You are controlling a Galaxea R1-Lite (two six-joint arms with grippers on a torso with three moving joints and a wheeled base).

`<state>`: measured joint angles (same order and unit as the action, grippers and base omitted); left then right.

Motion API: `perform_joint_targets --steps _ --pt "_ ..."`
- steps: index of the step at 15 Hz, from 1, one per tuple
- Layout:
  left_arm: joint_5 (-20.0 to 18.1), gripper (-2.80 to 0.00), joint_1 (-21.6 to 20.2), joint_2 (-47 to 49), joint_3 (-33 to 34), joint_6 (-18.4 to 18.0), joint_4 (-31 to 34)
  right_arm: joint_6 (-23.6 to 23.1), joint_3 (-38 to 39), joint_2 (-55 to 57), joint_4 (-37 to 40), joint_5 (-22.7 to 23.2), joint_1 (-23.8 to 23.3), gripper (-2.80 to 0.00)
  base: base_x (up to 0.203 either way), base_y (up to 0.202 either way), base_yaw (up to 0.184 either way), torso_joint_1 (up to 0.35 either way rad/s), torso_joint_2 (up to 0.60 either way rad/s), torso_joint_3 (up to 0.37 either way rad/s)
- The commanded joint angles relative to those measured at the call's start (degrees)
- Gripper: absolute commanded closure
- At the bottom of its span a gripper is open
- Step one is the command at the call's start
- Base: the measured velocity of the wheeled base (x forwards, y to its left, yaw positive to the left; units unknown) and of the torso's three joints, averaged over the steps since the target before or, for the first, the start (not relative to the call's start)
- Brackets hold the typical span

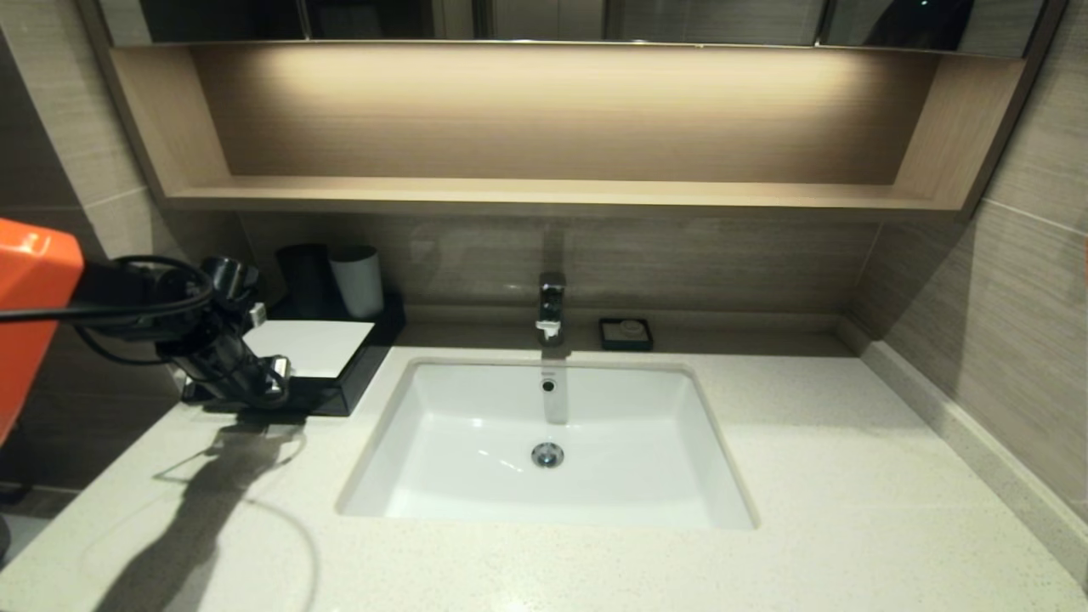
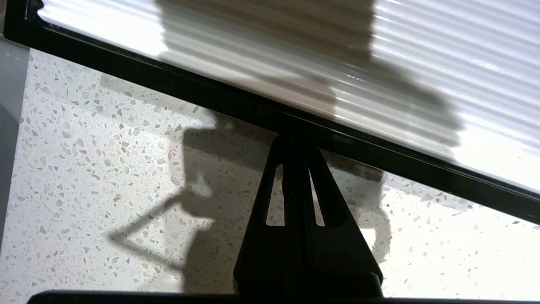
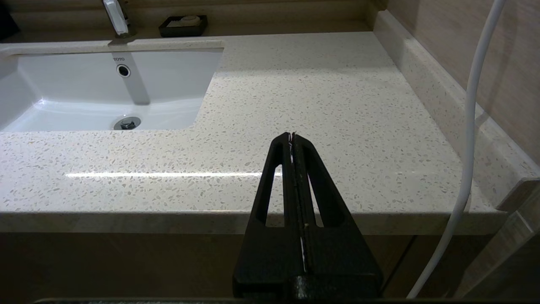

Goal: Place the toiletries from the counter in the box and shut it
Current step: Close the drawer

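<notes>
My right gripper (image 3: 292, 137) waits low in front of the counter (image 3: 320, 97), its fingers pressed together and holding nothing. Farther in, my left gripper (image 2: 295, 145) has its fingers squeezed shut too, with the tips right at the front edge of the box (image 1: 344, 382). The box sits on the counter left of the sink (image 1: 544, 442), and I can see a bar of soap in its dish behind the sink.

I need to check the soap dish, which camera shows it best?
The head view: the small black soap dish sits whole on the counter behind the sink, right of the faucet. The right wrist view shows it far off at its edge. The left wrist view does not show it.
</notes>
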<state>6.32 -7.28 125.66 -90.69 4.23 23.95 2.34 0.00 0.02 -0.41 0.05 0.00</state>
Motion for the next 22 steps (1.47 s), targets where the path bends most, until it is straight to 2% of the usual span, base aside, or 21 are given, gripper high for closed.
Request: perform_joint_targets --steps 1,10,14,22 --pt "0.1 0.0 0.0 0.2 0.0 0.7 -0.3 0.0 0.0 0.1 0.0 0.0 0.0 0.0 0.0 0.0 0.0 0.0 0.0 0.0" --pt "0.0 0.0 0.1 -0.4 0.2 1.6 -3.0 0.1 0.0 0.1 0.0 0.0 0.0 0.0 0.0 0.0 0.0 0.0 0.0 0.0" --pt "-0.4 0.0 0.1 -1.6 0.5 3.2 -3.5 0.0 0.0 0.1 0.0 0.0 0.0 0.0 0.0 0.0 0.0 0.0 0.0 0.0" --pt "-0.2 0.0 0.1 -9.7 9.1 1.1 -2.0 0.0 0.0 0.1 0.0 0.0 0.0 0.0 0.0 0.0 0.0 0.0 0.0 0.0"
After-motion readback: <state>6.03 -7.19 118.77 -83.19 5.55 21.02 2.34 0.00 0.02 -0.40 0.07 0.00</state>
